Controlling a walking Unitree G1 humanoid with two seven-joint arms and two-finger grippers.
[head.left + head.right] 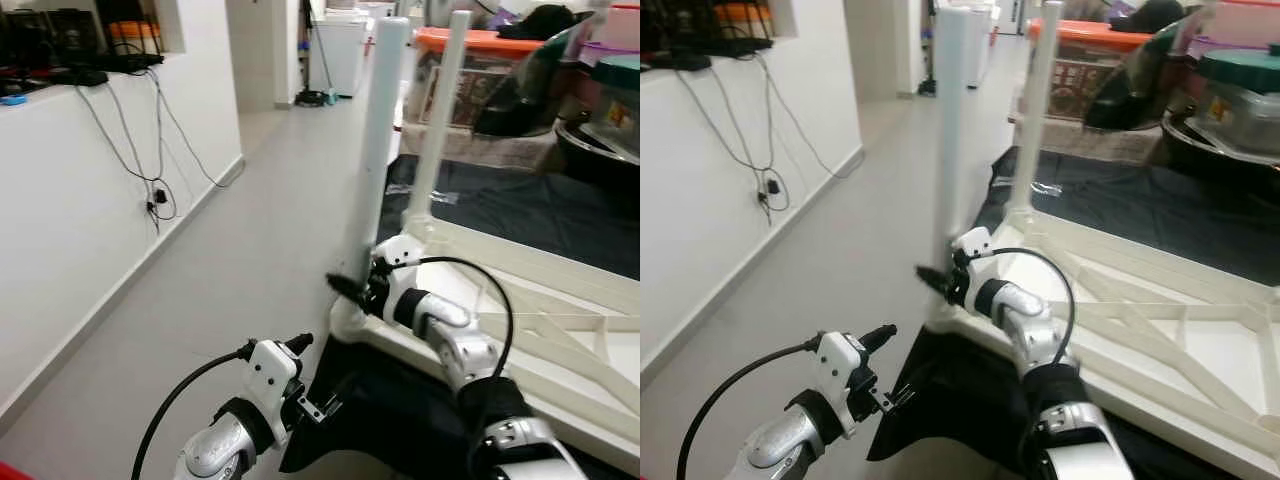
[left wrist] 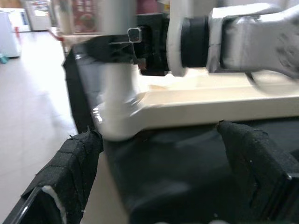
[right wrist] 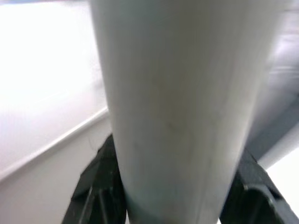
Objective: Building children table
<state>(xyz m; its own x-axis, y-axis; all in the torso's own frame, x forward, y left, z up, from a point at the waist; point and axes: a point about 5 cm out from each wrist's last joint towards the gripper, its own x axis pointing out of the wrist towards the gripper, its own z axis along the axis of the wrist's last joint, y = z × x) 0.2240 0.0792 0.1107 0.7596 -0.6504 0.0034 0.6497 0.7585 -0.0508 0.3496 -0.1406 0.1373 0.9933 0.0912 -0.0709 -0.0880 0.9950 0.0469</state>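
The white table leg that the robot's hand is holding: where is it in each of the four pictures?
Left eye: white table leg upright, centre, right hand clamped near its base.
Right eye: left of centre.
Left wrist: blurred pale post, upper left.
Right wrist: close up between the fingers.
Shared landmark: upturned tabletop.

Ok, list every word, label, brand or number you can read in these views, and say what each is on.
No text can be read.
Patterned box under the orange lid: print too blurred to read.
Red-and-white panels in the left wrist view's background: too blurred to read.
White table leg held by the right tool, and the table frame: no markings visible.
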